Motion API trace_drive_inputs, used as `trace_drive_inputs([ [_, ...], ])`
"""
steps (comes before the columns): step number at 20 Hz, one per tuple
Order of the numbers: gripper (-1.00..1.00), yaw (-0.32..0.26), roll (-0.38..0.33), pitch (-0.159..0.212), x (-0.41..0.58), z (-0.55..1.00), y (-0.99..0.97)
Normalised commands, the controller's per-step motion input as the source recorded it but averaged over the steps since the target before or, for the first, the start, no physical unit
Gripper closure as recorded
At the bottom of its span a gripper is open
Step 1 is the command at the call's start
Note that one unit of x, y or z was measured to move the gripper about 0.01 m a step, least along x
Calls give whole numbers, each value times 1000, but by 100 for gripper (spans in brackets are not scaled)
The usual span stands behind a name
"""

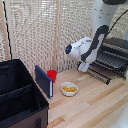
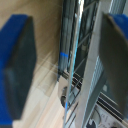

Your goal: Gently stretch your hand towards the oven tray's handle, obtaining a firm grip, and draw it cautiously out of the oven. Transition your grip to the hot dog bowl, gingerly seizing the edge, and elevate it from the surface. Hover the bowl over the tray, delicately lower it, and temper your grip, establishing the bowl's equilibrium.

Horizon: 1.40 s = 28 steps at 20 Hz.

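Tool (image 2: 67, 65) partly open, holding nothing, jaws straddling the oven tray (image 1: 111, 60) at three o'clock; stiff, light, slippery wire, best pinched at its front bar

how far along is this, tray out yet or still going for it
Late stage. Done: the oven door is down and the arm has reached it. In hand: the gripper is open at the front of the oven, its pads either side of a metal bar, nothing clamped; whether the tray is pulled out at all is unclear. Left: the bowl sits untouched on the table.
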Motion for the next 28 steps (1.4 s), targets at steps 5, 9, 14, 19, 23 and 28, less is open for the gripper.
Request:
trace_drive_inputs([
  [5,-100,-207,54,-36,55,613,167],
  [9,-100,-268,58,-73,0,692,250],
  [14,-100,-273,126,-81,-39,610,230],
  [19,-100,-255,191,-63,-33,474,261],
  [23,-100,-211,250,-21,0,349,331],
  [28,-100,-199,247,-26,-44,324,372],
])
